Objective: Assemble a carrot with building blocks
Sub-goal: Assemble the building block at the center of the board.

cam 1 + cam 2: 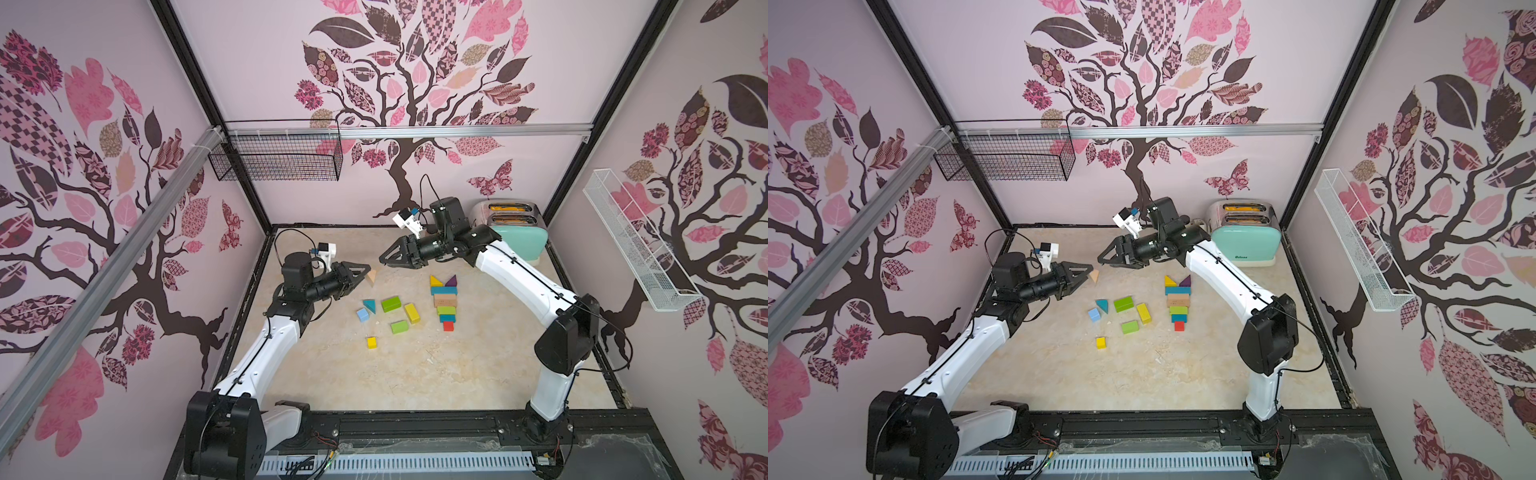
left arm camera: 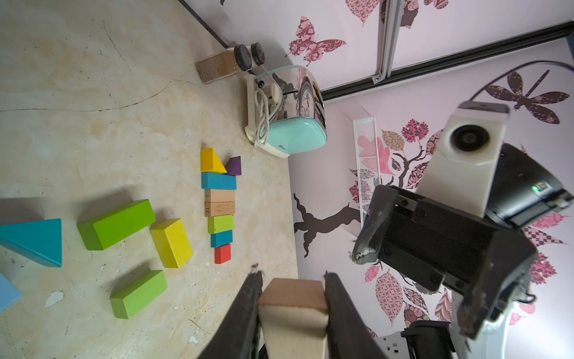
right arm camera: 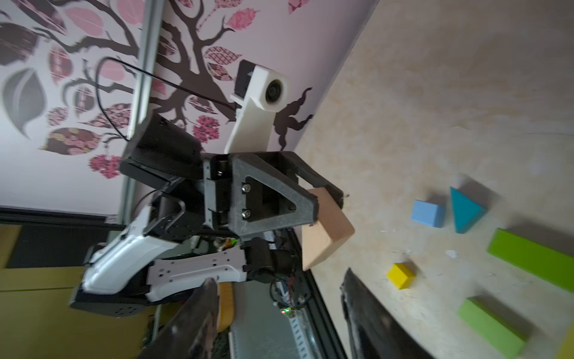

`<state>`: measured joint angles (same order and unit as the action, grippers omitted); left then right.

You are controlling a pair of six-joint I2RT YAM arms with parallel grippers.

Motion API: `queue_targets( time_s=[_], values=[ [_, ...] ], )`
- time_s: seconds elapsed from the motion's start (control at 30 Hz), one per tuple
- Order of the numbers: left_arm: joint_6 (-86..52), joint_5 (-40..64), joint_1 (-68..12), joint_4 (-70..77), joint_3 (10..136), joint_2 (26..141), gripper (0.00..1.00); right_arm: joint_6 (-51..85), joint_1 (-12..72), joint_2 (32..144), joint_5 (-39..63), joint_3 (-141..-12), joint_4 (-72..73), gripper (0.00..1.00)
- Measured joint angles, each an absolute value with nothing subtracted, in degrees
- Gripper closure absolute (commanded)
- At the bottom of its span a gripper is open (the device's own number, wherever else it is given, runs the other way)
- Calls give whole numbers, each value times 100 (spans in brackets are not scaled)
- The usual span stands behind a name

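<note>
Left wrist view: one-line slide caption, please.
Left gripper clamps a tan wedge; beyond it, the carrot column lies beside loose blocks, toaster behind.

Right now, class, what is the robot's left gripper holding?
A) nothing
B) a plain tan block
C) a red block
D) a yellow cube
B: in the left wrist view the left gripper is shut on the plain tan block, which sits between its two fingers.
</note>
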<state>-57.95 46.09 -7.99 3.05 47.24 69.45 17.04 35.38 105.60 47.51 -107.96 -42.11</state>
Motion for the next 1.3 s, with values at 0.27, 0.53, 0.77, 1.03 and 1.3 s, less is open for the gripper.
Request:
queue_targets(
  time_s=[0.27,0.53,0.77,1.03,1.3],
  values=[
    [-5649,4521,-1026,327,4724,7299,70,458,4300,10962,2790,-11120,-5518,33],
    [-5627,4458,-1173,370,4724,7422,70,185,4283,11100,2036,-11113,-5671,35],
    [-5621,4418,-1264,421,4724,7470,69,143,4294,11172,1984,-11209,-5655,40],
    [-5623,4421,-1369,429,4724,7590,69,119,4287,11279,1944,-11334,-5651,46],
    [-5627,4421,-1396,497,4724,7629,68,99,4298,11288,1957,-11397,-5658,57]
  ],
)
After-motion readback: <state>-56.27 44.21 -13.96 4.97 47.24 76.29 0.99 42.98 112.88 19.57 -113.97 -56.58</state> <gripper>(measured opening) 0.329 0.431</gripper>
